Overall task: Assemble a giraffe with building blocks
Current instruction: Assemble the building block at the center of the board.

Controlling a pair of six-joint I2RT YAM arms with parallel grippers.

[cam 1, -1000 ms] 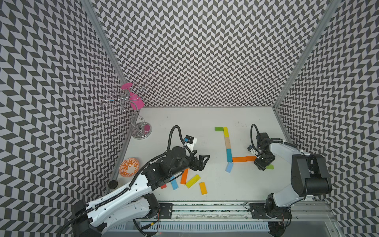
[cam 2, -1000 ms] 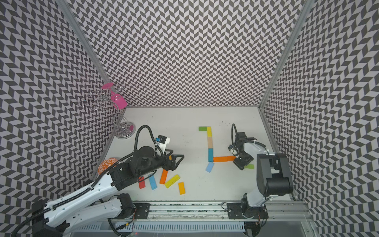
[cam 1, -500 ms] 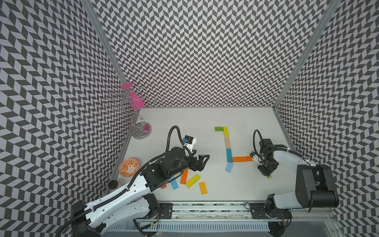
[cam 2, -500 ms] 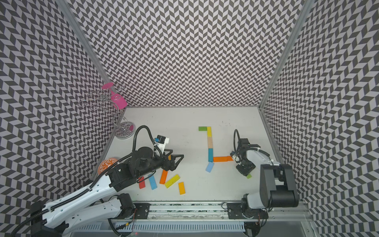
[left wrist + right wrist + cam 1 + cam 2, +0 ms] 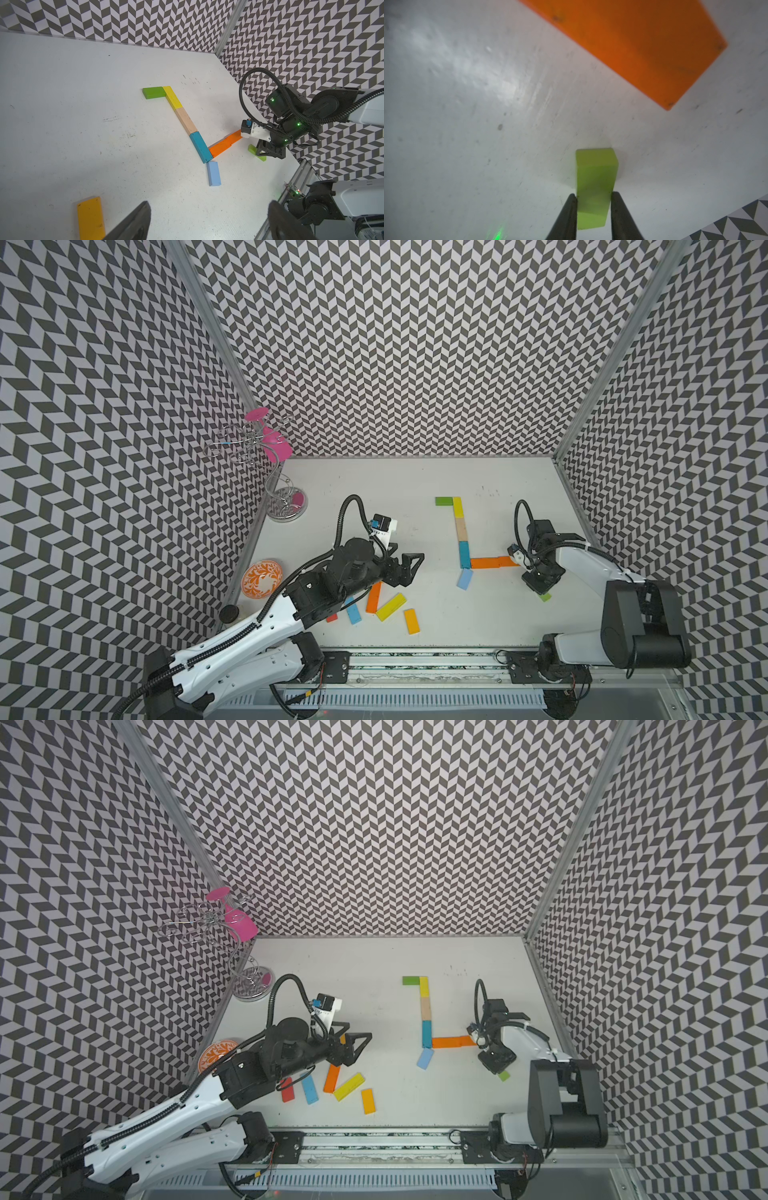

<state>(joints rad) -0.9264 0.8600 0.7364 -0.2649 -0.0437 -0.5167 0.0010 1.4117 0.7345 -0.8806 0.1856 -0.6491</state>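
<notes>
A line of building blocks lies flat mid-table: green (image 5: 444,501), yellow (image 5: 457,507), tan (image 5: 461,528), teal (image 5: 464,553), with two orange blocks end to end going right and a light-blue one (image 5: 464,579) below. My right gripper (image 5: 540,587) points down just right of the orange blocks' end. It is shut on a lime-green block (image 5: 595,182), pinched across its narrow sides and still touching the table. My left gripper (image 5: 411,568) hovers open and holds nothing. Beneath the left arm lie loose orange (image 5: 373,597), yellow (image 5: 391,607), amber (image 5: 411,620), blue (image 5: 353,614) and red (image 5: 331,618) blocks.
An orange-patterned bowl (image 5: 262,578) sits at the table's left edge, with a small black round thing (image 5: 228,613) in front of it. A wire stand holding a pink glass (image 5: 286,506) stands at the back left. Patterned walls close in three sides, and a metal rail (image 5: 415,659) runs along the front.
My right gripper moved a little toward the front, away from the orange blocks' end, and closed on the lime-green block. The left arm stayed nearly still.
</notes>
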